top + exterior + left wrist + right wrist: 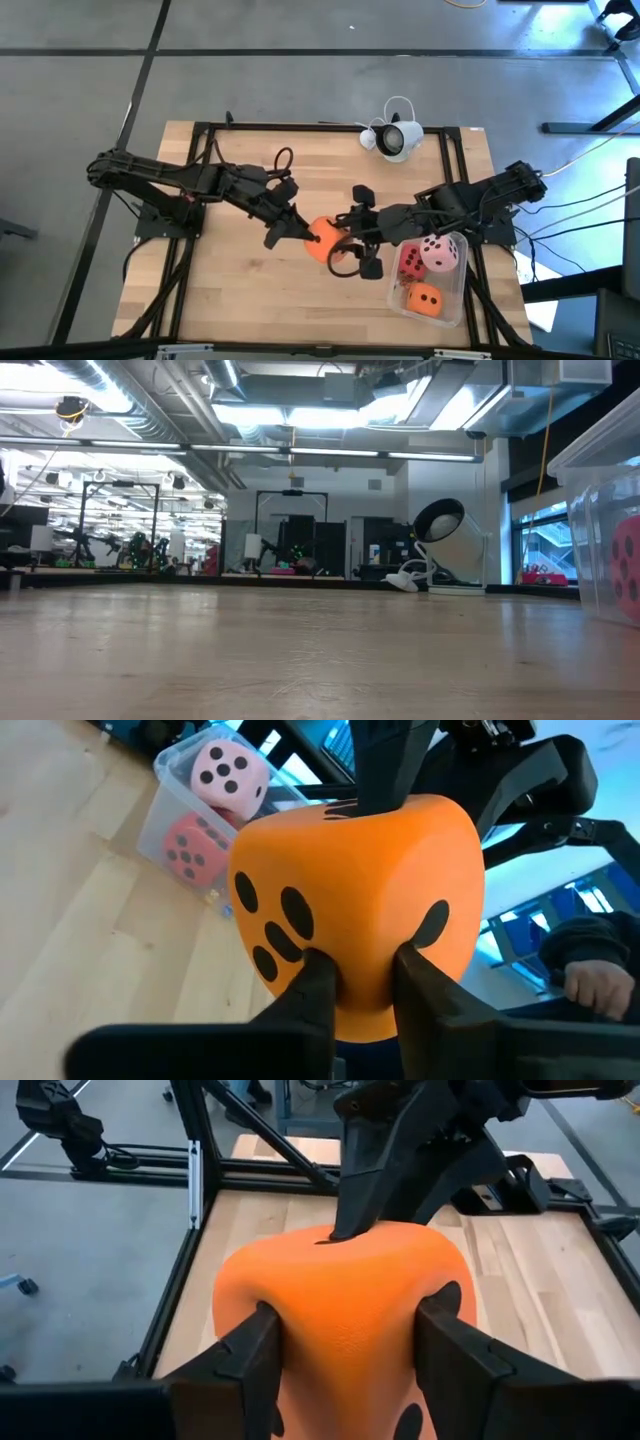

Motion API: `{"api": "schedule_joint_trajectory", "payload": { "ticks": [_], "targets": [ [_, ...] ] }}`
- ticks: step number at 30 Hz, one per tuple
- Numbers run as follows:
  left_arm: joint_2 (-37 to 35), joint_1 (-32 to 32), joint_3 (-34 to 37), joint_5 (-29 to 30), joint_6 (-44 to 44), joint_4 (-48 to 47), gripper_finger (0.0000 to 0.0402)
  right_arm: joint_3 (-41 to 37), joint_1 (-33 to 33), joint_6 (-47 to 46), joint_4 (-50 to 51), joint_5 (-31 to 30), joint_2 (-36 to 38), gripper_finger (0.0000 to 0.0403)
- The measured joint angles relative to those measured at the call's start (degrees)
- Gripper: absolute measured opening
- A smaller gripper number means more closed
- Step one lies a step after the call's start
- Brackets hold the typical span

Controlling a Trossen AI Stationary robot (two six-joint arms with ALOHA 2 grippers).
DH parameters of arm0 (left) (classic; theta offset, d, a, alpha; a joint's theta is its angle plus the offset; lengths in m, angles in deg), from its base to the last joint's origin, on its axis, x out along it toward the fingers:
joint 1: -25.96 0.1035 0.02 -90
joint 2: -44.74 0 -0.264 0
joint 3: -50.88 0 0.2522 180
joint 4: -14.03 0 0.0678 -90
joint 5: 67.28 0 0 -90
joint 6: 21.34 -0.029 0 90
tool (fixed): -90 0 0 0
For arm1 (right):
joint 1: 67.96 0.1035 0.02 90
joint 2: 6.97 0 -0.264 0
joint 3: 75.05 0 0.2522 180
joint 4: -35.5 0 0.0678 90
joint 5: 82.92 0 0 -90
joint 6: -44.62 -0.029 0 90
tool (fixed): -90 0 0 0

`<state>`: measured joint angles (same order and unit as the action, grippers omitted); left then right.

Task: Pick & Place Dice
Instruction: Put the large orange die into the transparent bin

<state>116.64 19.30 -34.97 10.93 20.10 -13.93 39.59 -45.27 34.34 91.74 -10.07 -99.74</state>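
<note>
Orange die (322,240) looked soft and squishy, dented where both the left gripper (298,232) and the right gripper (345,240) squeezed its sides together.

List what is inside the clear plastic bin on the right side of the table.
The clear bin holds three dice: a red die, a pale pink die and an orange die. The right arm covers the bin's upper corner, so anything beneath it cannot be seen.

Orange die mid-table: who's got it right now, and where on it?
Both do. The left gripper pinches a small fold of the orange die; the right gripper squeezes it across opposite sides, denting it.
</note>
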Motion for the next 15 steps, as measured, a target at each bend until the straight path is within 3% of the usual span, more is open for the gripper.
{"api": "schedule_joint_trajectory", "payload": {
  "ticks": [8, 15],
  "targets": [
    [-0.3, 0.0, -0.1, 0.2, 3.5, -1.0, 0.0177, -0.1, 0.0, -2.9, 0.8, 0.0, -0.2, 0.0174],
    [-1.1, 0.0, -0.1, -0.6, 3.8, -1.0, 0.0224, 0.0, 0.3, -7.4, 2.1, 2.4, -0.1, 0.0172]
  ]
}}
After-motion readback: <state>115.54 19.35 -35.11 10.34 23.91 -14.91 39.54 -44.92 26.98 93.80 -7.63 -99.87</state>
